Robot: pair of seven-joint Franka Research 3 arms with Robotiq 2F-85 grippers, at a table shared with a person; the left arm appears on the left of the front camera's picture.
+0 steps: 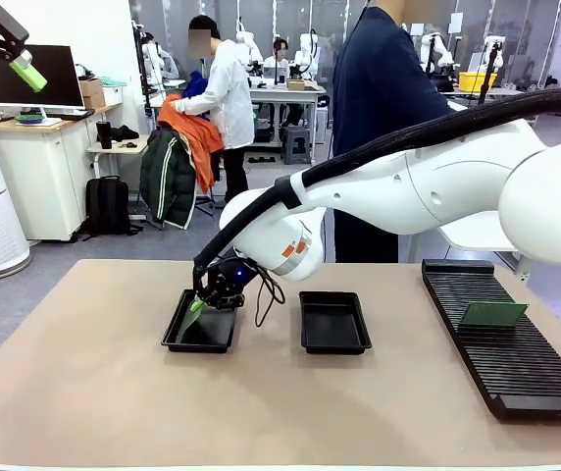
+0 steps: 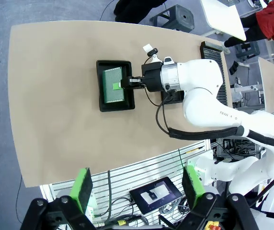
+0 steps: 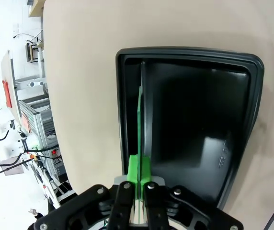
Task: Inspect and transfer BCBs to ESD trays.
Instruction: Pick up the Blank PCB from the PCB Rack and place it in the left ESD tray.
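My right arm reaches across the table to the left ESD tray (image 1: 178,339). Its gripper (image 1: 200,306) is shut on one edge of a pale-green BCB (image 1: 194,316), which slants down into that tray. In the right wrist view the BCB (image 3: 140,115) stands edge-on over the black tray (image 3: 185,51), pinched between the green pads (image 3: 139,171). From above, the BCB (image 2: 112,82) lies over the tray (image 2: 103,103). The second ESD tray (image 1: 334,322) holds nothing. Another BCB (image 1: 493,314) stands in the rack. My left gripper (image 1: 11,61) is open and high at the left, its fingers (image 2: 83,188) spread.
A long black slotted rack (image 1: 516,368) lies along the table's right side. A person in a dark blue coat (image 1: 379,98) stands at the far edge. Bare tabletop (image 1: 94,392) spreads in front of and left of the trays.
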